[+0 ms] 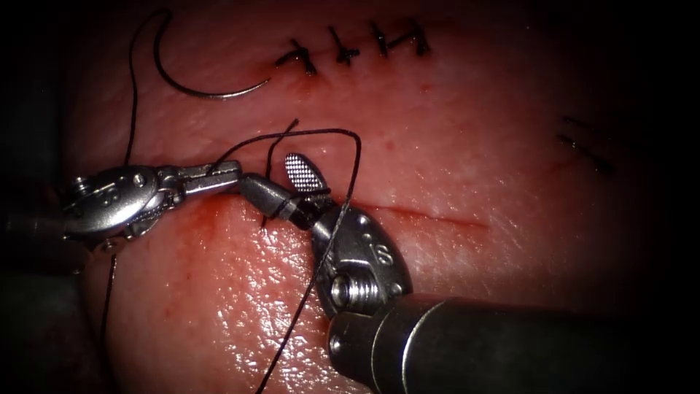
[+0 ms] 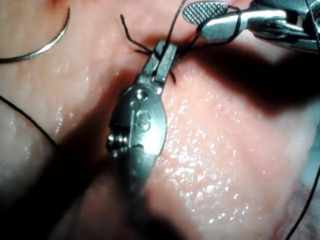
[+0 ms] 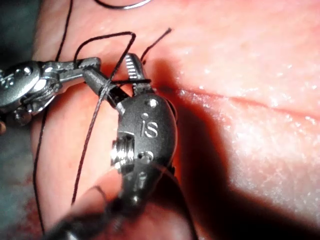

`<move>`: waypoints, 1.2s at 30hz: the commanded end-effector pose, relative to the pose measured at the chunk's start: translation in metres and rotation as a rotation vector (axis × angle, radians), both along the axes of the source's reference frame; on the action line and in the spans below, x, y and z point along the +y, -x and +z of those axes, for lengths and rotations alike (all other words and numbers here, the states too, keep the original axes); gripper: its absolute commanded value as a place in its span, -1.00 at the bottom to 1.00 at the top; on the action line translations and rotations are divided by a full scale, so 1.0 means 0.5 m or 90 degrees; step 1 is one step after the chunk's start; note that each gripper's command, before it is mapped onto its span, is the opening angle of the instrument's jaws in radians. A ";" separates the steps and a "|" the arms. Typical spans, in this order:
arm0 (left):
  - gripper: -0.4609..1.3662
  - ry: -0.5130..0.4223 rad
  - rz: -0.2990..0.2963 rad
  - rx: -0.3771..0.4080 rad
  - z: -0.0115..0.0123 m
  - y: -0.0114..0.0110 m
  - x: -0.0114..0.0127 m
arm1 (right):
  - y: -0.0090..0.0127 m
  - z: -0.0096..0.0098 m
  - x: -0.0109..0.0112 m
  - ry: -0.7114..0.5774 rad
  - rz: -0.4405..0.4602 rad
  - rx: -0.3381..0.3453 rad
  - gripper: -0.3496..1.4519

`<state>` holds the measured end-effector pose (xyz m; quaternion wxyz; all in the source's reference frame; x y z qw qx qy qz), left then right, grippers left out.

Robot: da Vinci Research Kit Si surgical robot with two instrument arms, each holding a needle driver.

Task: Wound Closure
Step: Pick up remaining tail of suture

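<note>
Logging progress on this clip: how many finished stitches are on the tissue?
4 stitches: and, in a row beyond the open cut. Darker marks far right are unclear.

Light pools on the middle of the tissue [image 1: 452,146] and fades toward its edges, which sink into black. Wet glare speckles the surface below the cut [image 1: 437,217]. The thread [image 1: 356,168] stands out black against the lit flesh. The right tool [image 1: 271,172] shows bright highlights and, in its wrist view, throws a heavy shadow beside itself. The left tool [image 1: 235,172] casts a similar one.
</note>
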<state>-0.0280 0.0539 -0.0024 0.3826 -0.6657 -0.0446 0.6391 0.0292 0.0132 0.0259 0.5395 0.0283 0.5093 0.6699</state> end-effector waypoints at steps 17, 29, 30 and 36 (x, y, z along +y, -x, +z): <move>-0.88 0.073 -0.011 -0.053 -0.0002 0.0002 -0.0020 | 0.0018 0.0044 0.0026 -0.045 0.060 -0.047 -0.10; -0.88 0.121 0.011 -0.060 -0.0014 0.0019 -0.0033 | 0.0019 0.0099 0.0065 -0.135 0.110 -0.116 0.42; -0.88 0.121 0.012 -0.062 -0.0014 0.0021 -0.0033 | 0.0017 0.0105 0.0067 -0.147 0.108 -0.115 0.51; -0.88 0.132 0.026 -0.056 -0.0007 0.0036 -0.0036 | -0.0004 0.0148 0.0059 -0.190 0.086 -0.122 0.63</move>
